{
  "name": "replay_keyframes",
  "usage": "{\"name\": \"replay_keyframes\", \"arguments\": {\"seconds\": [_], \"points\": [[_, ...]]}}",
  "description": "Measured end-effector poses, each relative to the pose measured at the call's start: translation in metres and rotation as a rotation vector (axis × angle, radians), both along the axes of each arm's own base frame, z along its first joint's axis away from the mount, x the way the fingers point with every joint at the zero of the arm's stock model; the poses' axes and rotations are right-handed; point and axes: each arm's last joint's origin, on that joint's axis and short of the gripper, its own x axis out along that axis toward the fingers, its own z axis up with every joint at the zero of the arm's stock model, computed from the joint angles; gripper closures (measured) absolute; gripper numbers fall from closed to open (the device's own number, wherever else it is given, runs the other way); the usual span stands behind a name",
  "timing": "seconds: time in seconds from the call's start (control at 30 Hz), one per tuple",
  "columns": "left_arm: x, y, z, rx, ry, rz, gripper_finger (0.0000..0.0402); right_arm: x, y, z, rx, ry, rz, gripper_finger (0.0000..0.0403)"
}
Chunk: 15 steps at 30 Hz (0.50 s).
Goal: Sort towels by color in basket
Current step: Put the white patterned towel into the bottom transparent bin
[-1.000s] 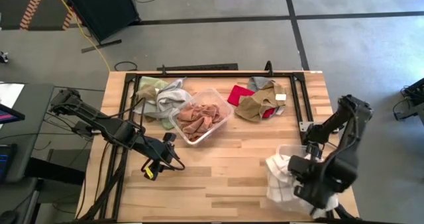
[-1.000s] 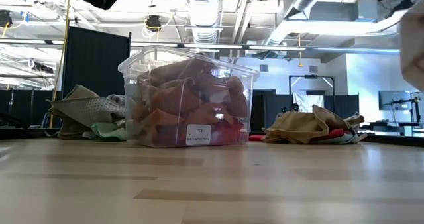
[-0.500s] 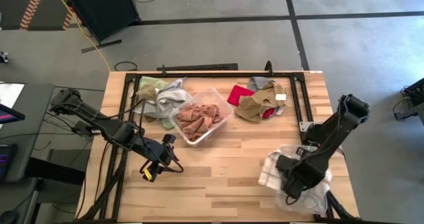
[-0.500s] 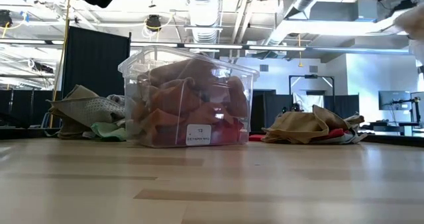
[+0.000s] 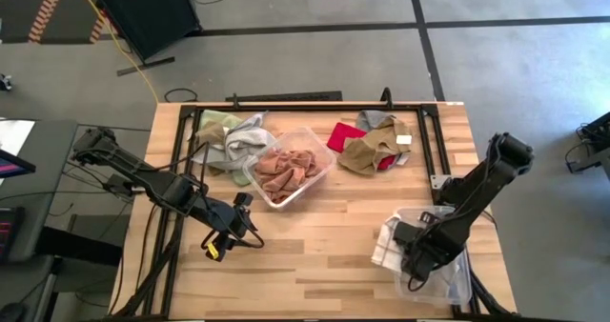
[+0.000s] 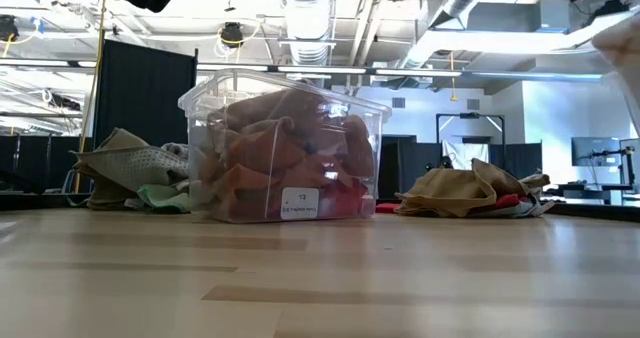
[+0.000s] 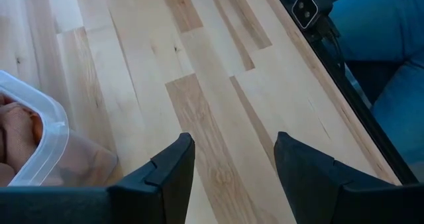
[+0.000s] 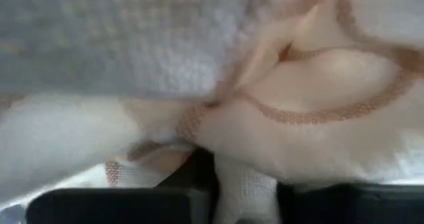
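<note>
My right gripper (image 5: 417,255) points down into a clear bin (image 5: 456,282) at the table's near right and is shut on a white towel (image 5: 389,241), which fills the right wrist view (image 8: 199,65). Rust-orange towels (image 5: 289,172) fill a second clear bin (image 5: 322,143) at mid-table. Pale green and grey towels (image 5: 232,139) lie heaped at the far left. Red, tan and grey towels (image 5: 372,146) lie heaped at the far right. My left gripper (image 5: 225,241) hangs open over bare wood (image 7: 232,164), near the middle bin's corner (image 7: 36,134). My right gripper pinches a bunched part of the white towel (image 8: 244,177) between its two fingers, which come from above and point down. One layer or several, I cannot tell. The towel lies in the near-right bin, and part of it (image 5: 383,238) spills over the bin's left rim.
A black metal frame (image 5: 429,136) runs along the table's far edge and both sides. Bare wood (image 5: 315,246) lies between the two grippers. Beyond the table is a grey floor with a dark panel and cables.
My right gripper has gone down with the white towel into the near-right bin, shifting a little toward the table's left. The towel, which hung bunched below the fingers, now rests in the bin and over its left rim.
</note>
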Motion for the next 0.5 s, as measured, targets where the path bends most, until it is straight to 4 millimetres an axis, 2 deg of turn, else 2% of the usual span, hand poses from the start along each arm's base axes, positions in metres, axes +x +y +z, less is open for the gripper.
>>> {"name": "replay_keyframes", "arguments": {"seconds": [0.13,0.33,0.5], "points": [[0.000,0.000,0.000,0.000,0.000,0.000,0.0206,-0.003,-0.003,0.022,-0.017,0.070,-0.032,0.0276],[0.000,0.000,0.000,0.000,0.000,0.000,0.0206,-0.003,-0.005,0.062,-0.076,0.089,-0.056,0.0197],[0.000,0.000,0.000,0.001,-0.001,0.000,0.0206,-0.001,-0.004,0.082,-0.073,0.055,-0.069,0.0158]]}}
